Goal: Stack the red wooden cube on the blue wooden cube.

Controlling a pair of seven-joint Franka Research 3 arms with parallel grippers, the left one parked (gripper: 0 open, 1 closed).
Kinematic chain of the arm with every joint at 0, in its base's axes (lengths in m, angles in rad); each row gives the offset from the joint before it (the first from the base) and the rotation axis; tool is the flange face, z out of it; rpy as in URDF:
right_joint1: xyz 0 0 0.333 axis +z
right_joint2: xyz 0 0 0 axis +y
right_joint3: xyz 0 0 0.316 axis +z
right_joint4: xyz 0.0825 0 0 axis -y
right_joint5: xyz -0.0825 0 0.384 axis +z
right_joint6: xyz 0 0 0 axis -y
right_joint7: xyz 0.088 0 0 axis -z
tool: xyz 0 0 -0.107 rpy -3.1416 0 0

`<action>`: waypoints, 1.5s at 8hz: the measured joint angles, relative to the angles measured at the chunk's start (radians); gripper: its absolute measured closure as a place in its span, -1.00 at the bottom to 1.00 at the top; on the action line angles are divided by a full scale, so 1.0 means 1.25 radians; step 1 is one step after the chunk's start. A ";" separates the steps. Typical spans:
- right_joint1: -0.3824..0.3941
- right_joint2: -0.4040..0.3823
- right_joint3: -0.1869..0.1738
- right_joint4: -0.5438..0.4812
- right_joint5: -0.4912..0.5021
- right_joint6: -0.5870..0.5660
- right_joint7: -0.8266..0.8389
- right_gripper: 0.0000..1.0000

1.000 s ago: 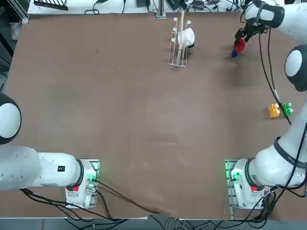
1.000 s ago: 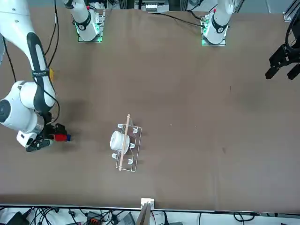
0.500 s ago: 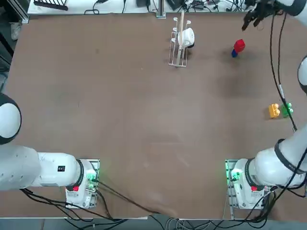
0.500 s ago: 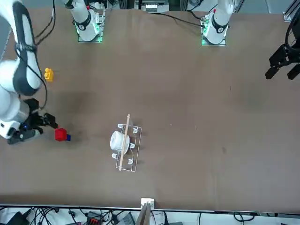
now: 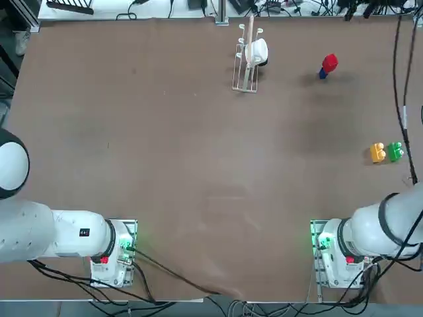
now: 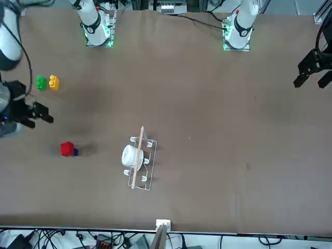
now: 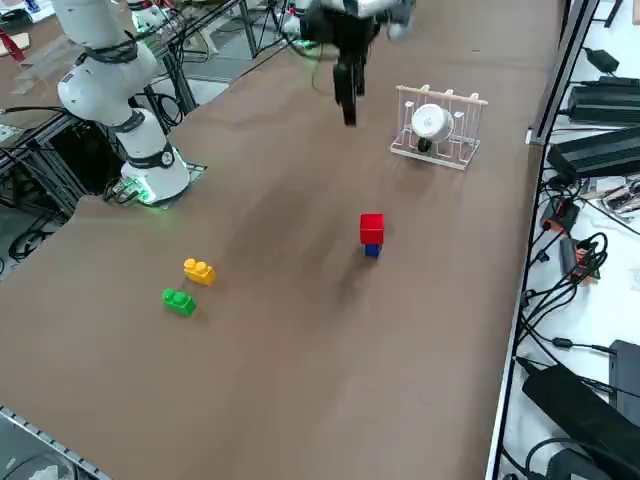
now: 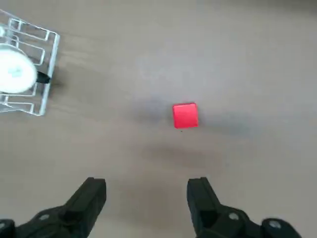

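Note:
The red wooden cube (image 7: pixel 371 228) sits on top of the blue wooden cube (image 7: pixel 371 250) at the table's far right. The top view shows the red cube (image 5: pixel 329 63) with a sliver of the blue cube (image 5: pixel 322 74) beside it. The front view shows the same pair, red cube (image 6: pixel 66 149) and blue cube (image 6: pixel 75 152). My right gripper (image 7: pixel 347 112) hangs high above the table, well clear of the stack, open and empty. From the wrist, the red cube (image 8: pixel 185 115) lies beyond the spread fingers of the gripper (image 8: pixel 146 191) and hides the blue cube.
A wire rack (image 5: pixel 246 78) holding a white cup (image 5: pixel 257 51) stands at the far middle of the table, left of the stack. A yellow studded block (image 5: pixel 377 152) and a green one (image 5: pixel 396 151) lie near the right edge.
My right gripper, which stood around the red cube a second ago, has risen and drawn away from it. The red cube stays on the blue cube.

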 joint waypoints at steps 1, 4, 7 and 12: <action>0.000 -0.004 0.018 0.028 -0.019 -0.040 0.068 -1.00; 0.001 -0.050 0.040 0.050 -0.028 -0.096 0.206 -1.00; 0.000 -0.104 0.039 0.017 -0.033 -0.121 0.286 -1.00; 0.028 -0.103 0.047 0.004 -0.085 -0.122 0.275 -1.00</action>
